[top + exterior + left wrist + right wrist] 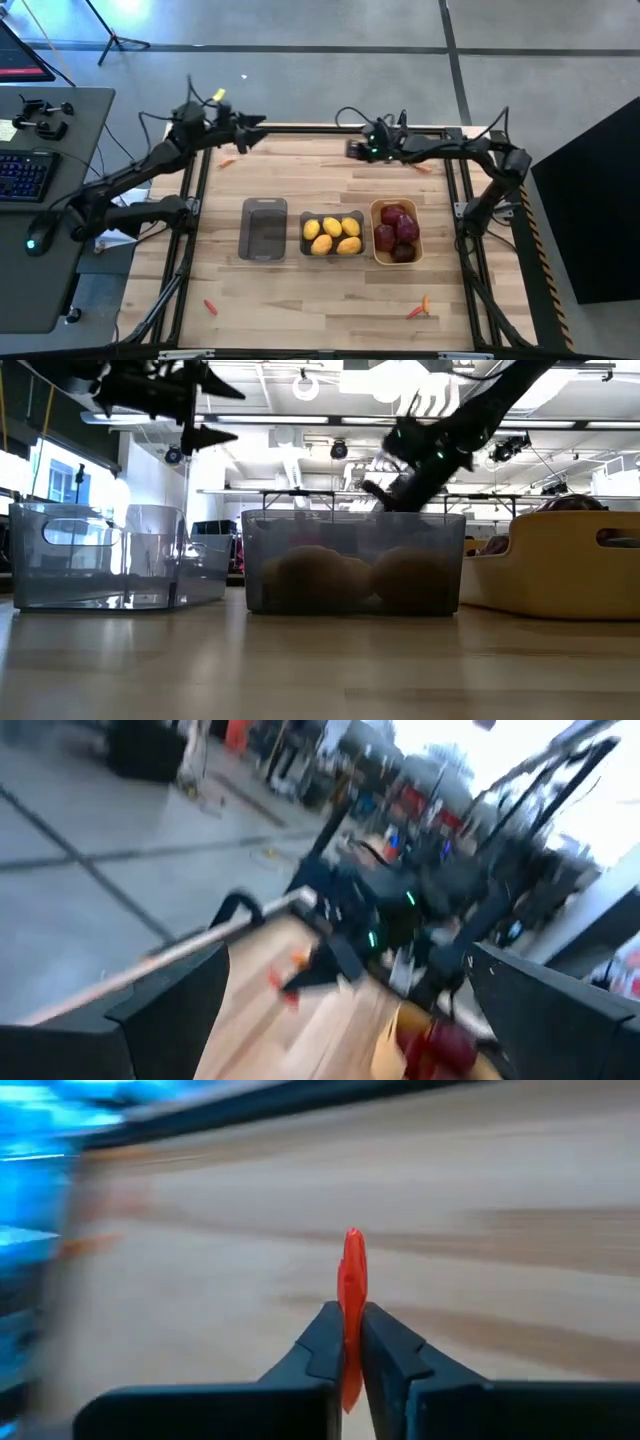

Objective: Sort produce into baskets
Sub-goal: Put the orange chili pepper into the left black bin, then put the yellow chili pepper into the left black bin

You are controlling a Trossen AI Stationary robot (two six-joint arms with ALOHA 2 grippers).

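Three baskets stand in a row mid-table: an empty dark grey one (264, 228), a dark grey one (333, 235) with several yellow lemons, and an orange-yellow one (396, 231) with dark red apples. My right gripper (352, 148) is at the far middle, above the table, shut on a red-orange pepper (352, 1270). My left gripper (255, 128) is open and empty, raised over the far left edge. Loose peppers lie on the table at the far left (227, 161), far right (423, 168), near left (210, 306) and near right (420, 308). My right gripper pinches the pepper between its two fingertips (385, 1342), across its thin body. The pepper's upper part (352, 1255) sticks out past the fingertips. The fingers point toward the table's left edge. The pepper is lifted clear of the table.
A dark frame rail (330, 130) runs along the table's far edge and down both sides. A desk with a keyboard (25, 175) stands left of the table. Bare wood lies between the baskets and the far rail.
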